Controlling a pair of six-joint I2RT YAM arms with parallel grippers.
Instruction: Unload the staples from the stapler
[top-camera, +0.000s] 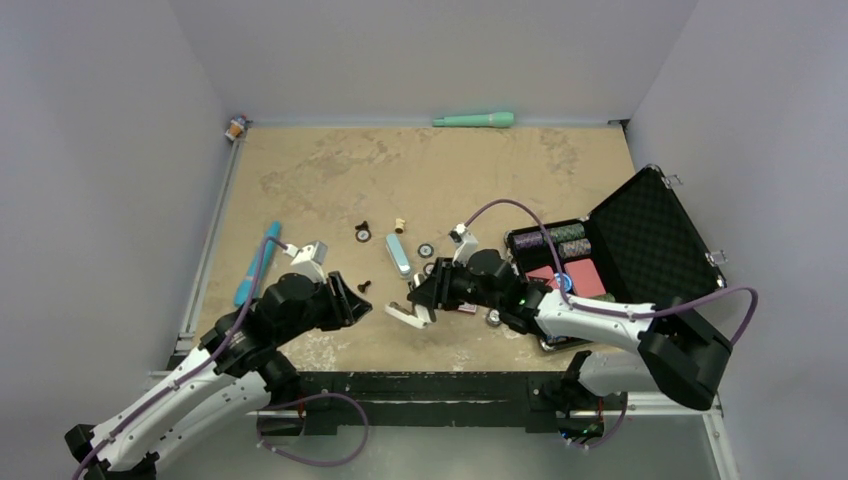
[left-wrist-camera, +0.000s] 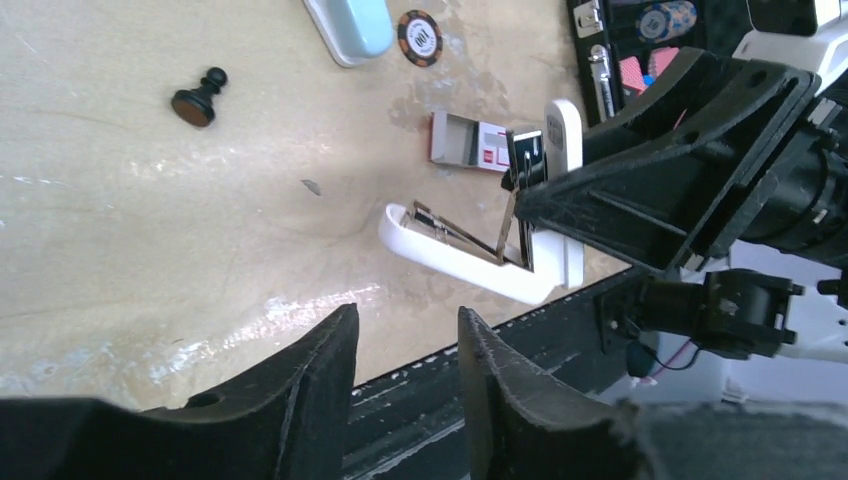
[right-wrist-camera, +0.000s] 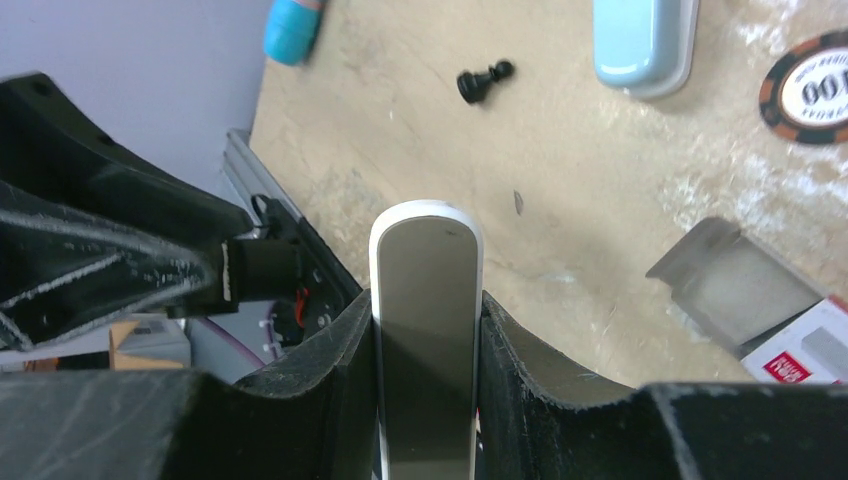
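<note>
Roughly leftward: long axis of stapler (top-camera: 406, 314).

White stapler (left-wrist-camera: 470, 265) in the right gripper above a mottled tan desk (top-camera: 330, 170).
The pawn (left-wrist-camera: 195, 100) is black, the chip (left-wrist-camera: 419, 37) dark with orange rim stripes and a white middle, the box (left-wrist-camera: 470, 142) grey with a red-and-white label; a mint pen (top-camera: 473, 120), a bright blue marker (top-camera: 256, 262), a black case (top-camera: 650, 235), black-and-white arms (top-camera: 590, 322) trailing purple cables (top-camera: 505, 203).
</note>
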